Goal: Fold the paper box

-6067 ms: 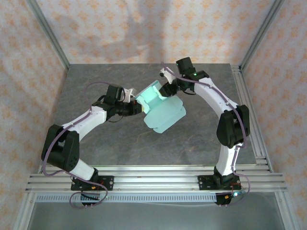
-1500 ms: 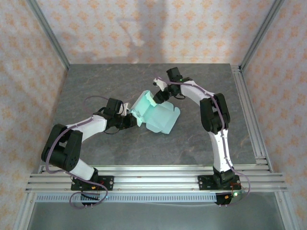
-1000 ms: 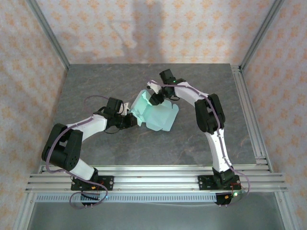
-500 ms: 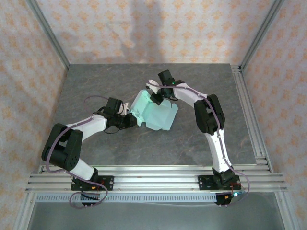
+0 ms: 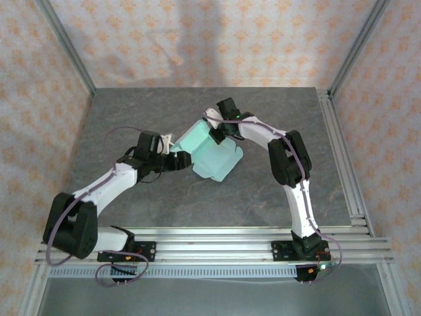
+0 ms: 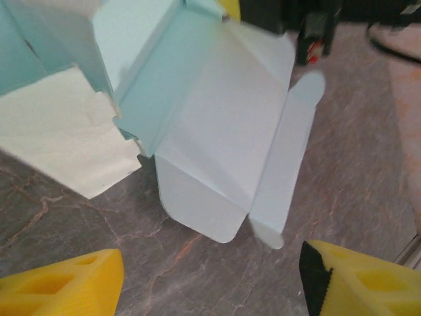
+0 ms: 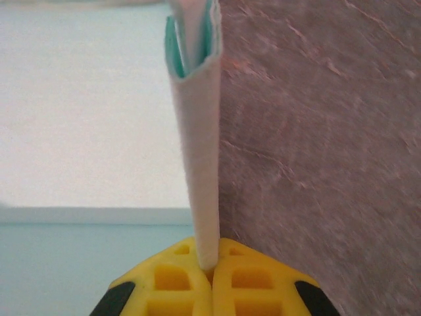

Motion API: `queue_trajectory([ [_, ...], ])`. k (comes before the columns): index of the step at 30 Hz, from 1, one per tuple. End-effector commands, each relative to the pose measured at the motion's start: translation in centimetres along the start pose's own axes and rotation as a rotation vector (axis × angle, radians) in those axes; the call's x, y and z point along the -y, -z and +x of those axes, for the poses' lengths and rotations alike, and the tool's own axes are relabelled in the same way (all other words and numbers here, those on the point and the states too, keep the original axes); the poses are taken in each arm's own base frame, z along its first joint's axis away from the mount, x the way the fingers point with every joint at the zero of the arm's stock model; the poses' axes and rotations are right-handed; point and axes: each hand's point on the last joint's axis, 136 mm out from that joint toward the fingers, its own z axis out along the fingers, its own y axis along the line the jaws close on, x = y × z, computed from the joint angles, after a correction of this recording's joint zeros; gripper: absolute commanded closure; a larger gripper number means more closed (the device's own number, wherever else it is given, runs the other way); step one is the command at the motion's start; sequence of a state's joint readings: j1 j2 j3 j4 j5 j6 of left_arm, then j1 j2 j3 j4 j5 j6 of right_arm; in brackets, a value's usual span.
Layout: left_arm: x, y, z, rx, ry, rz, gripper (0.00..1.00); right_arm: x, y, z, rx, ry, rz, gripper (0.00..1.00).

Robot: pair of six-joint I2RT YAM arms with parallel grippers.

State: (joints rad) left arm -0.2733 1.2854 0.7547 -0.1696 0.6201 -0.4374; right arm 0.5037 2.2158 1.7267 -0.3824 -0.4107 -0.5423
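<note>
- Right wrist view: the right gripper is pinched tight on a doubled flap of the paper box.
- The left gripper gapes wide, with the thin mint card just ahead and untouched.
- The box lies near the middle of the grey, veined table.

White links, black joints — purple cables along both arms; yellow claw fingers, hollow-celled.

paper box on table centre, left pincer just left, right pincer at its far edge
</note>
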Motion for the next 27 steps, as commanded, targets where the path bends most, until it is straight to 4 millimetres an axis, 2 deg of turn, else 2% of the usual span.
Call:
queue_trajectory([
  [1, -1.0, 2.3, -1.2, 0.110, -0.012, -0.086, 0.21, 1.3, 3.3, 1.5, -0.073, -0.083, 0.099, 1.00],
  [4, -1.7, 3.9, -3.0, 0.186, -0.013, -0.151, 0.13, 1.2, 5.1, 2.5, -0.111, -0.133, 0.104, 1.00],
  [7, -2.7, 3.8, -4.3, 0.157, 0.009, -0.195, 0.11, 0.6, 7.4, 3.9, -0.221, -0.200, 0.093, 1.00],
  [13, -3.7, 0.3, -6.0, 0.071, 0.051, -0.198, 0.09, -1.7, 11.8, 7.4, -0.450, -0.275, 0.042, 1.00],
  [16, -3.5, -1.9, -6.4, 0.013, 0.064, -0.155, 0.11, -2.3, 13.0, 9.3, -0.559, -0.253, 0.032, 1.00],
  [21, -3.4, -5.5, -5.6, -0.110, 0.068, -0.095, 0.21, -2.2, 13.2, 11.7, -0.702, -0.217, 0.044, 1.00],
  [27, -2.5, -9.4, -2.3, -0.276, 0.026, -0.046, 0.23, -1.8, 11.2, 12.5, -0.766, -0.155, 0.022, 1.00],
])
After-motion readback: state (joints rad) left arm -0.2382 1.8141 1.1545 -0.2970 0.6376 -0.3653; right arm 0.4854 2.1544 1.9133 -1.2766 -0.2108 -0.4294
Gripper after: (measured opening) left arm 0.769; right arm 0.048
